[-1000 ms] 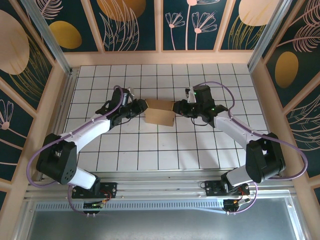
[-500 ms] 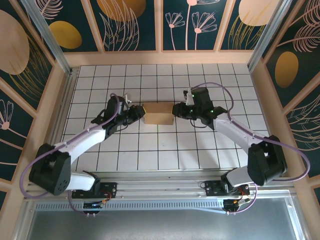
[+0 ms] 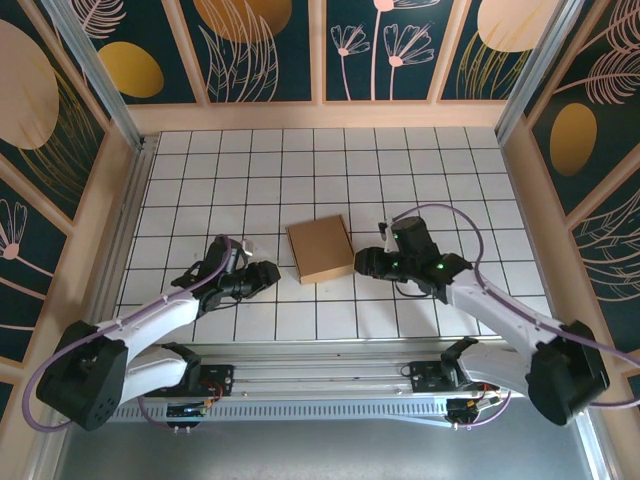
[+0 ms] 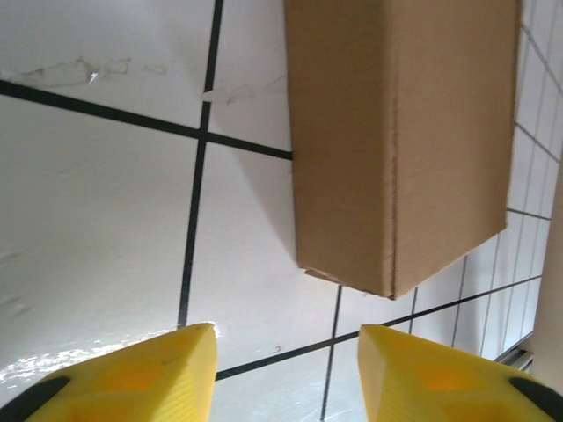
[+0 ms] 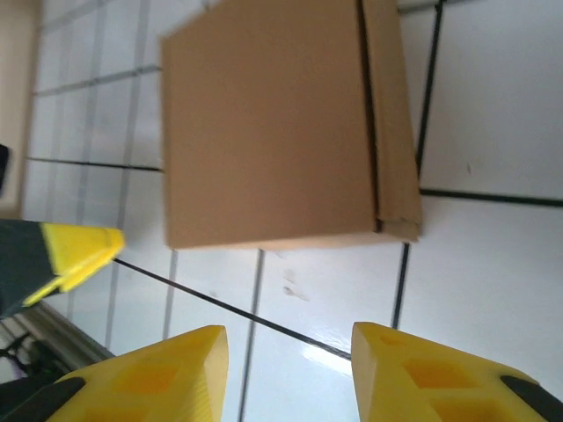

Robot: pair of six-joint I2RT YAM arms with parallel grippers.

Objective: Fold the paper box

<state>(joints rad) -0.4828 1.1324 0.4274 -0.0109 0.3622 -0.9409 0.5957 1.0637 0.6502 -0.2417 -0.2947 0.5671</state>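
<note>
One paper box [image 3: 320,249], folded shut, lies flat on the white tiled surface [image 3: 200,170] between two hands. The left hand [image 3: 268,272] and the right hand [image 3: 362,262] are each near it without touching, fingers apart and empty. From above the box shows its square top; the left wrist view adds a side wall and corner crease, and the right wrist view adds an edge seam and the left hand's yellow fingertip [image 5: 79,249].

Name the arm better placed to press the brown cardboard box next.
Right, probably: the right tool sits open, closer to the brown cardboard box, facing its side; the left tool is open but farther off.
</note>
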